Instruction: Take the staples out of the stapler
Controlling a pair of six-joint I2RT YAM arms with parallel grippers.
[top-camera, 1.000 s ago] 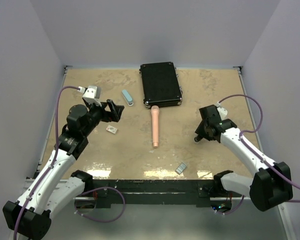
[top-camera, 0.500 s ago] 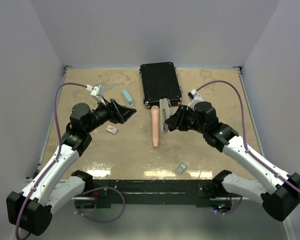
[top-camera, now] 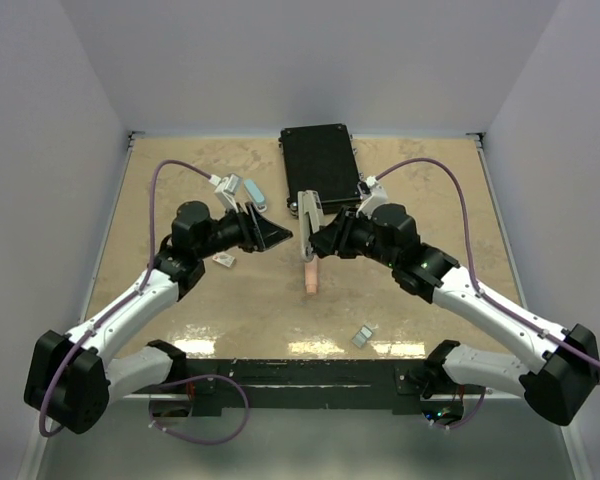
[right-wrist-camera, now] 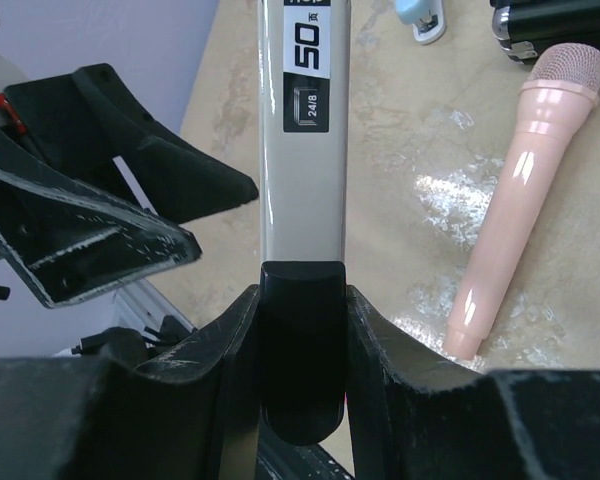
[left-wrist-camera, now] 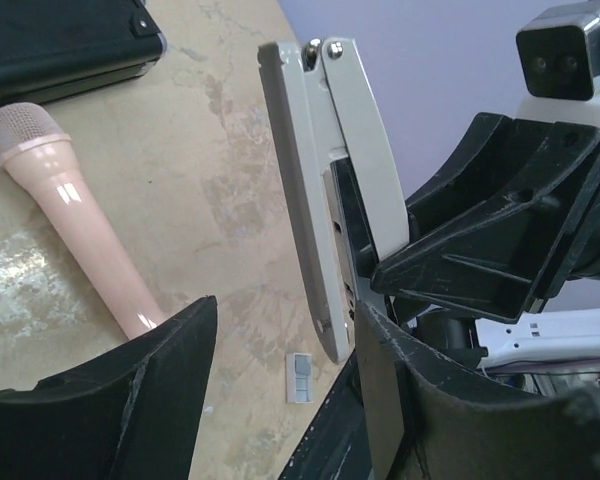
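Note:
My right gripper (top-camera: pixel 320 240) is shut on a long grey-white stapler (top-camera: pixel 304 215) marked "50" and holds it up above the table's middle. The right wrist view shows its black end clamped between my fingers (right-wrist-camera: pixel 300 300). My left gripper (top-camera: pixel 280 238) is open just left of it. In the left wrist view the grey stapler's (left-wrist-camera: pixel 315 180) lower tip hangs just beyond the open jaws (left-wrist-camera: pixel 280 330), close to the right finger, not gripped. A small light-blue stapler (top-camera: pixel 255 193) lies at the back left. A tiny grey block of staples (top-camera: pixel 362 337) lies near the front edge and also shows in the left wrist view (left-wrist-camera: pixel 298 378).
A pink microphone-like stick (top-camera: pixel 310 275) lies on the table under the grippers. A black case (top-camera: pixel 322 165) stands at the back centre. A small white square card (top-camera: pixel 223 260) lies left of centre, below the left arm.
Both arms have swung in to the table's middle. My right gripper brought the grey stapler leftward; my open left gripper moved right until its jaws are just short of the stapler.

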